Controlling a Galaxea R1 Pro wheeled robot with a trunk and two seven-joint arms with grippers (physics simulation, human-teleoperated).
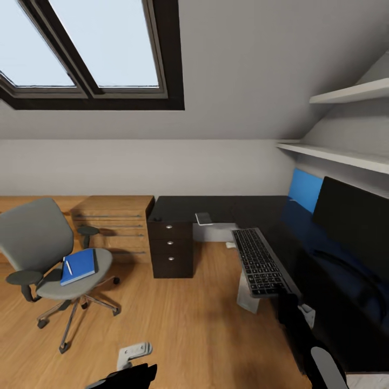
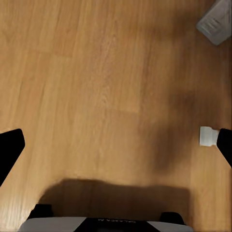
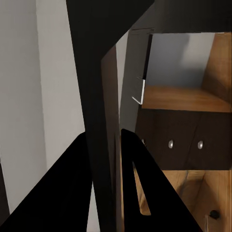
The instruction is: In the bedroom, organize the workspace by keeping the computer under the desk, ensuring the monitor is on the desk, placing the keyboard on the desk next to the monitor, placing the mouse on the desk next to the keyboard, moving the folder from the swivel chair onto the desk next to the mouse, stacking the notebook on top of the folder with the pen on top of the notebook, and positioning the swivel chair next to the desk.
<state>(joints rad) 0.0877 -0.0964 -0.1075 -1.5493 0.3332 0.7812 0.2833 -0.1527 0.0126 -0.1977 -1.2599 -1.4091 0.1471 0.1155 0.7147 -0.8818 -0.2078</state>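
The keyboard (image 1: 259, 262) is held in the right gripper, above the near edge of the glossy black bench (image 1: 216, 208), with the monitor (image 1: 354, 219) standing just beside it. The blue folder (image 1: 79, 266) is resting on the swivel chair (image 1: 51, 254), well apart from the bench, with the white pen (image 1: 68, 267) on top. The right gripper (image 3: 104, 145) is sitting at the bench edge, its jaws nearly shut around the keyboard. The left gripper (image 2: 116, 145) is hanging over the floor, jaws spread and empty. Dragging the right arm would be moving the held keyboard along with it.
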